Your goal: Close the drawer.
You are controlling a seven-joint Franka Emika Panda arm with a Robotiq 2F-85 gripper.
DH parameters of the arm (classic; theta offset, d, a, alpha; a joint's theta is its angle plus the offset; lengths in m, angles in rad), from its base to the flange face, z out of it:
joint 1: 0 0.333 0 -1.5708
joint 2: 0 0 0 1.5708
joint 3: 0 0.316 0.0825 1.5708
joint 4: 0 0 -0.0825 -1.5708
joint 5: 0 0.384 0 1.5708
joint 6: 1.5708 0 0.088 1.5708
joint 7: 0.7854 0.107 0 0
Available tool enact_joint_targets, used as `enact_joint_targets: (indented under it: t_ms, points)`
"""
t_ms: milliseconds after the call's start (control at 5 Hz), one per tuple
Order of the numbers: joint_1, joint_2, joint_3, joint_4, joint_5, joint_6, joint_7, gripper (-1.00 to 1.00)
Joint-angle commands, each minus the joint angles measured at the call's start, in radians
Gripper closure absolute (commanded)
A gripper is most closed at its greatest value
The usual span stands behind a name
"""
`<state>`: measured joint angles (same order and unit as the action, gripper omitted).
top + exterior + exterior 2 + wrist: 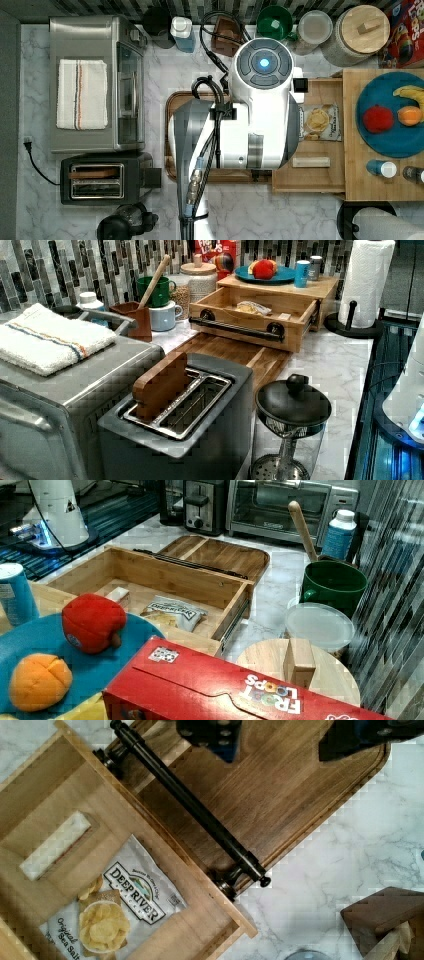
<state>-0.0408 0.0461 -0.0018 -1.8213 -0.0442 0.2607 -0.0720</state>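
Observation:
The drawer point(308, 183) is a light bamboo box pulled out of the wooden slab point(360, 185) toward the top view's left. It holds a chips bag point(320, 122) and a small white block point(311, 162). In the wrist view its black bar handle point(195, 809) runs along the drawer point(50, 780) front. My gripper point(282, 735) stands open over the dark walnut board point(280, 795), just off the handle, with nothing between its fingers point(210, 732). My arm point(255, 100) covers the board in the top view. The open drawer point(245, 320) and handle point(235, 329) face the left view; the drawer point(170, 577) is open in the right view too.
A toaster point(100, 180) and toaster oven point(92, 82) stand at the top view's left, a French press point(292, 415) near the front. Mugs, jars and a cereal box point(225, 690) line the back. A blue plate point(387, 115) with fruit tops the slab, beside a paper towel roll point(367, 280).

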Motion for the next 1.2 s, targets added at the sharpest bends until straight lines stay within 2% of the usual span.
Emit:
enact_joint_targets:
  t_ms: [200,600,800,1200]
  points:
    - [-0.002,0.001,0.002,0.0,-0.001,0.003,-0.013,1.0]
    - [-0.009,0.001,0.009,0.0,-0.001,0.003,-0.013,1.0]
    - [-0.009,-0.004,0.018,-0.015,0.029,-0.004,-0.174,-1.0]
    - [0.02,-0.034,0.059,-0.104,-0.013,0.08,-0.491,-1.0]
